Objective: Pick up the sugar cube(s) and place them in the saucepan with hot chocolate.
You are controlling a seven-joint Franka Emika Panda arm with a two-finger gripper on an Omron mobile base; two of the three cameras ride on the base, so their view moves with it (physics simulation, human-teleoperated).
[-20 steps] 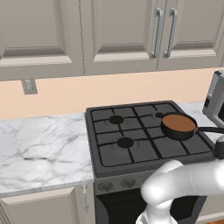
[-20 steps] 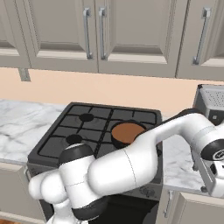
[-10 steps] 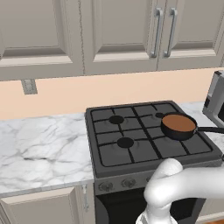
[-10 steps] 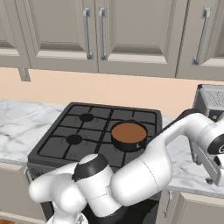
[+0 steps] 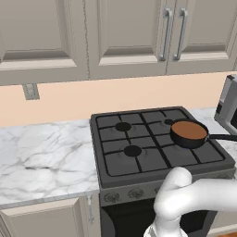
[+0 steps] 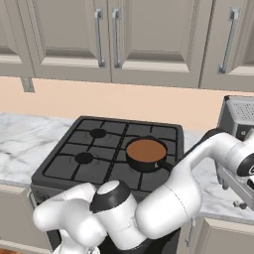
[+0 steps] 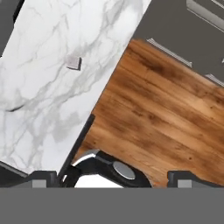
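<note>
The saucepan with hot chocolate sits on the stove's front right burner, its thin handle pointing right; in the right base view the saucepan shows brown liquid. A small pale sugar cube lies on the marble counter, far ahead of my gripper in the hand view. The two fingertips stand wide apart at the bottom of that view with nothing between them, so the gripper is open. My arm reaches out over the counter right of the stove.
A black gas stove is set between marble counters. A metal toaster stands at the right, near my arm. Cabinets hang above. The hand view takes in the counter's edge and wooden floor.
My arm has swung lower and further right; its dark joint has left the right edge of the left base view. The saucepan and the base have stayed put.
</note>
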